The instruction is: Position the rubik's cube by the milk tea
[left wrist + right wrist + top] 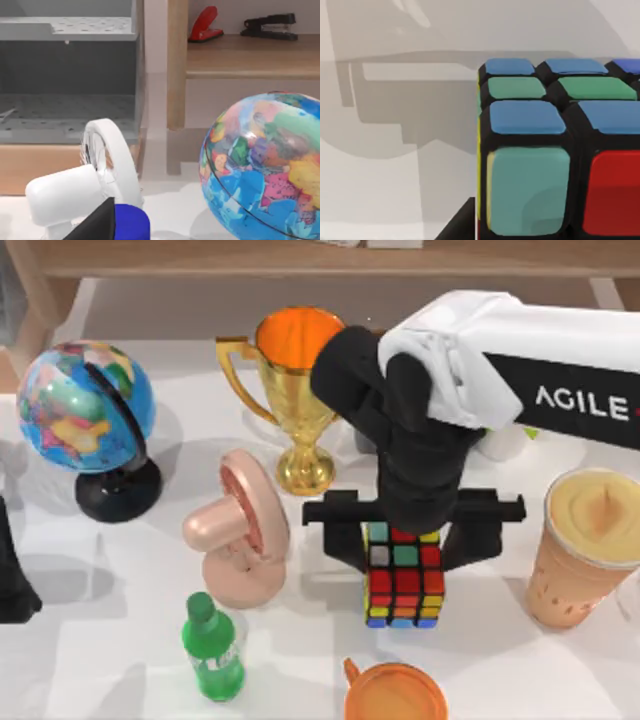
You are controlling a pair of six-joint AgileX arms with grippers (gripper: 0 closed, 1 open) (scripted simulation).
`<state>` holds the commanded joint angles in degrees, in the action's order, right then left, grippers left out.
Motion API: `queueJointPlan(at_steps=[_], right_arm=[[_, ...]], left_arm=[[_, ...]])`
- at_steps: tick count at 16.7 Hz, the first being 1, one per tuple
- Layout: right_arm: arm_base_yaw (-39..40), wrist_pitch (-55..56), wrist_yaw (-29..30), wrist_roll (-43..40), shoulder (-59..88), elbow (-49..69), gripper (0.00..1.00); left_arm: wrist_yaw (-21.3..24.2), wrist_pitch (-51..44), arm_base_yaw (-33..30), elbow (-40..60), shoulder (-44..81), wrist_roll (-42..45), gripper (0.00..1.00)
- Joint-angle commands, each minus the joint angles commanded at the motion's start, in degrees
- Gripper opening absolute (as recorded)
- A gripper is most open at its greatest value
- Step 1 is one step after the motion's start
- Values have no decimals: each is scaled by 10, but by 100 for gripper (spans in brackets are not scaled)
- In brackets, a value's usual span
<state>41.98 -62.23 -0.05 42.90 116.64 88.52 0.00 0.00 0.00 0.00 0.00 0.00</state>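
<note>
Glossy gold trophy (291, 400), translucent plastic milk tea (585, 550), smooth white table (120, 660).

A rendered tabletop test scene — white table (100, 660) cluttered with a globe (85, 408) and trophy (290, 390), wooden shelf (250, 60) holding staplers (267, 26) — office-like.

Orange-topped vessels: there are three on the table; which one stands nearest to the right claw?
The trophy, gold with two handles, just behind the right claw. The milk tea stands at the right edge, the mug at the front edge.
</note>
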Motion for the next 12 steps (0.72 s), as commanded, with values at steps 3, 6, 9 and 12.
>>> queueJointPlan(at_steps=[3, 6, 9, 12], right_arm=[[0, 0, 0, 0, 0, 0, 30], [0, 0, 0, 0, 0, 0, 53], [0, 0, 0, 0, 0, 0, 75], [0, 0, 0, 0, 0, 0, 98]], left_arm=[[0, 0, 0, 0, 0, 0, 100], [0, 0, 0, 0, 0, 0, 100], [0, 0, 0, 0, 0, 0, 100], [0, 0, 0, 0, 0, 0, 100]])
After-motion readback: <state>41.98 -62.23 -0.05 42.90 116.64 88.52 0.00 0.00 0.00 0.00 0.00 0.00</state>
